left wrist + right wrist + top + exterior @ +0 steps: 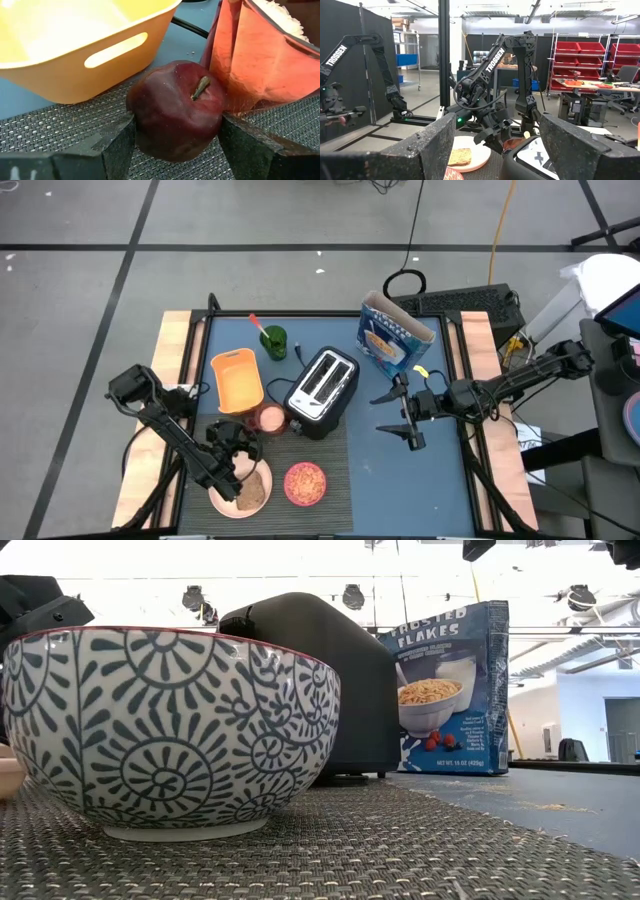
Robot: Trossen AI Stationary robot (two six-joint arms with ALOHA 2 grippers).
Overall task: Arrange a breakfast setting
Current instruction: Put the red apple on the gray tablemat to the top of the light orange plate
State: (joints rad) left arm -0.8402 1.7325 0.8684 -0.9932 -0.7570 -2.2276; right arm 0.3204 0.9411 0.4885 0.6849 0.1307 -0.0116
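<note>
A dark red apple (175, 110) sits on the woven mat (55, 130) between the fingers of my left gripper (175, 145), which is shut on it. In the high view the left gripper (230, 442) hides the apple. Just near of it is the cream plate (222, 502) with the toast (255, 490). The cereal bowl (305, 483) stands to the plate's right and fills the low view (170, 730). The spoon's red handle (256, 323) sticks out of a green cup (274, 342). My right gripper (398, 418) is open and empty over the table's right part. My left gripper pinches the apple between its two fingers (117, 145), one on each opposite side (142, 125). The fingers come from the table's near side, low over the mat. The apple rests on the mat with its stem (200, 87) up.
An orange container (237, 380) and a pink cup (270, 418) stand just beyond the apple. The toaster (322, 390) is mid-table, with a cereal box (393, 335) behind it. There is bare blue table to the right of the mat.
</note>
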